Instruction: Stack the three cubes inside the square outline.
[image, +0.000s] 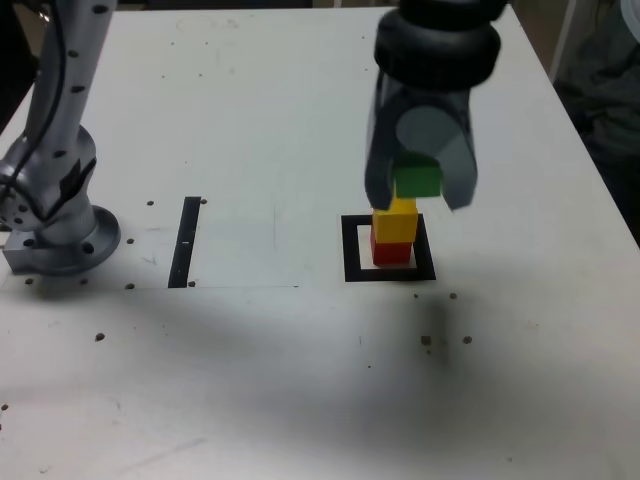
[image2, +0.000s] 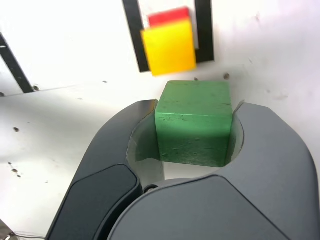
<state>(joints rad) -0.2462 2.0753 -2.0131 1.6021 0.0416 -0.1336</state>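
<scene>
The square (image: 352, 250) lies flat on the table (image: 250, 390), its black border framing a white centre. Inside the square stands the red block (image: 391, 254), with the yellow block (image: 395, 228) on top of it. Over the square, the gripper (image: 420, 194) points down with its jaws closed on the green block (image2: 194, 137), one finger against each of two opposite sides. In the exterior view, the green block overlaps the top of the yellow one; in the wrist view, the two show apart, so the green block is held up off the stack. How far above the square it hangs, I cannot tell.

To the exterior view's left of the square lies a straight black strip (image: 185, 242), and beyond that stands the arm's round base (image: 72, 245). Small dark spots dot the table around the square, a few of them just beyond its near edge.
</scene>
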